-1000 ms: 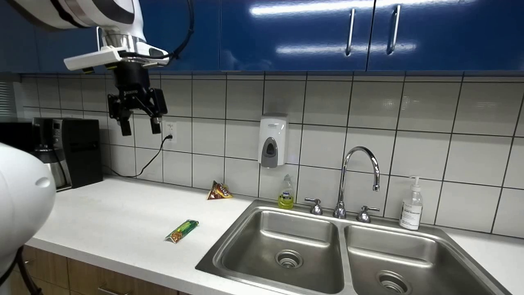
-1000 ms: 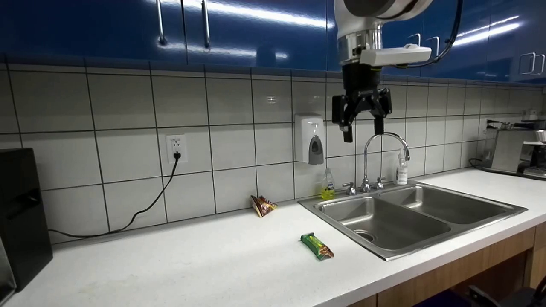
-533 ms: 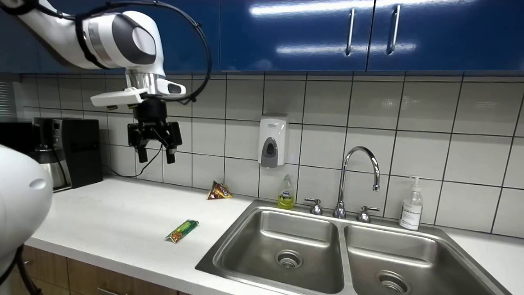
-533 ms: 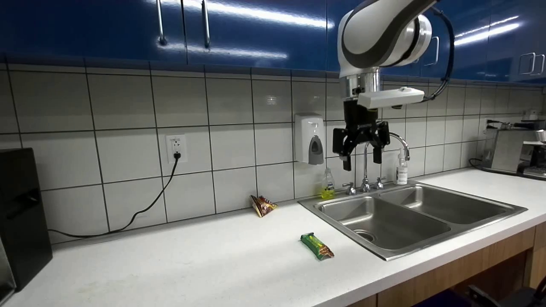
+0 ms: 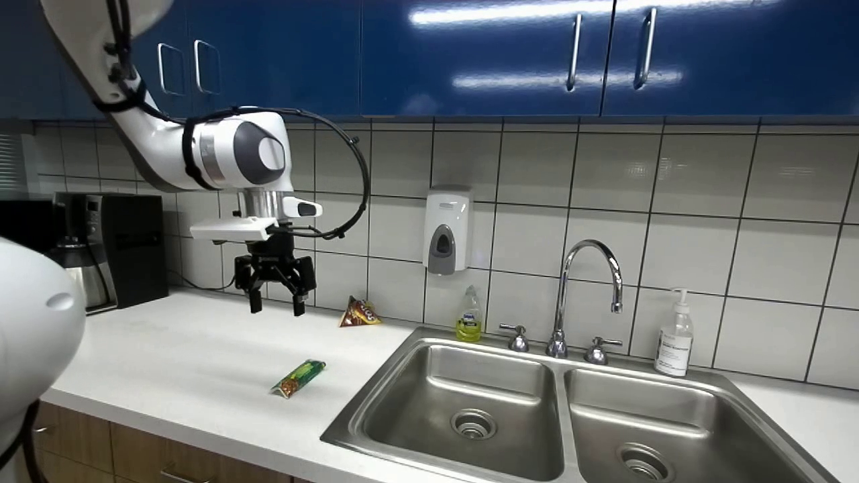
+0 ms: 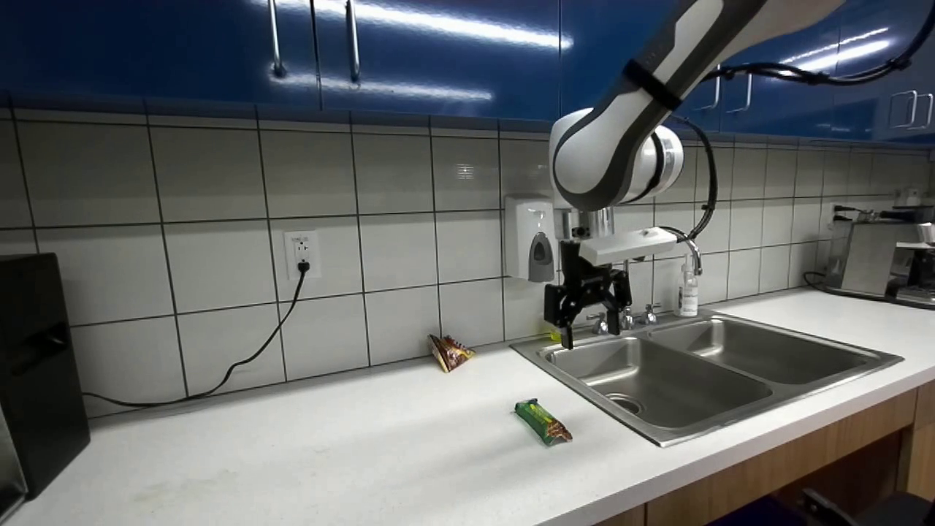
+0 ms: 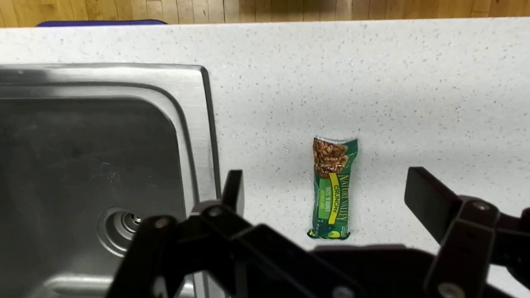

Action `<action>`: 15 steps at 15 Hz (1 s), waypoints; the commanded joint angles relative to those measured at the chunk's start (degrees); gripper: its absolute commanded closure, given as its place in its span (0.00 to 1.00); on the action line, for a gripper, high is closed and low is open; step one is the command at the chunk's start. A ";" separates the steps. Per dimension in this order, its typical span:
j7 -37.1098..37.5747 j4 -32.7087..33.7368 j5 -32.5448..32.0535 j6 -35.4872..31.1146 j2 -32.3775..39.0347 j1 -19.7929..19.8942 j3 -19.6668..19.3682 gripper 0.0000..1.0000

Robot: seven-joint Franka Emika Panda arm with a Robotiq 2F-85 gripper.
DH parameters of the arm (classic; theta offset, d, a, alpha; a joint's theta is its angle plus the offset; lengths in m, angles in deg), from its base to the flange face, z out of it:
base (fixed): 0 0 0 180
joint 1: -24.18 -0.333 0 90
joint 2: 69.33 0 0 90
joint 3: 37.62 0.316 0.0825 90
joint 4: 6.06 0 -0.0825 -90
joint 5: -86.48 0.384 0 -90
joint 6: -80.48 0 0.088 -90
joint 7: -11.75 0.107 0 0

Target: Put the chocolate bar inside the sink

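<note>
granola bar (image 7: 333,190): 1 | sink basins (image 5: 409,422) (image 5: 704,449): 2 | packet (image 5: 360,314): 1 | bottles (image 5: 468,326) (image 5: 674,345): 2 | faucet (image 5: 560,302): 1 | hand (image 5: 277,311): 1

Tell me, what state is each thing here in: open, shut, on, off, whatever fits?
Gripper: open, holding nothing
Green snack bar: wrapped, lying flat on the counter
Sink: bar not yet inside
Tap: no water running
Yellow soap bottle: upright, partly full
Pump bottle: upright
Brown packet: can't tell whether opened
Cupboard doors: shut
Plug: in the wall socket

On the white countertop (image 6: 292,456), a green-wrapped bar (image 7: 331,194), brown packet (image 6: 451,353) and black appliance (image 6: 44,380).
</note>
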 commanded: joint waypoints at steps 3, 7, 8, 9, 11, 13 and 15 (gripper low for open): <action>3.01 7.53 -4.36 -4.91 13.35 -0.11 -0.05 0.00; 5.23 11.86 -6.52 -5.86 19.96 -1.57 -0.95 0.00; 5.50 13.02 -6.43 -5.99 21.60 -2.02 -1.16 0.00; 5.84 14.06 -6.49 -6.03 22.94 -2.48 -1.42 0.00; 6.92 15.99 -6.89 -6.12 25.52 -3.59 -1.95 0.00; 7.93 17.64 -7.31 -6.06 27.87 -4.88 -2.74 0.00; 8.51 18.97 -6.96 -6.10 29.93 -5.89 -3.34 0.00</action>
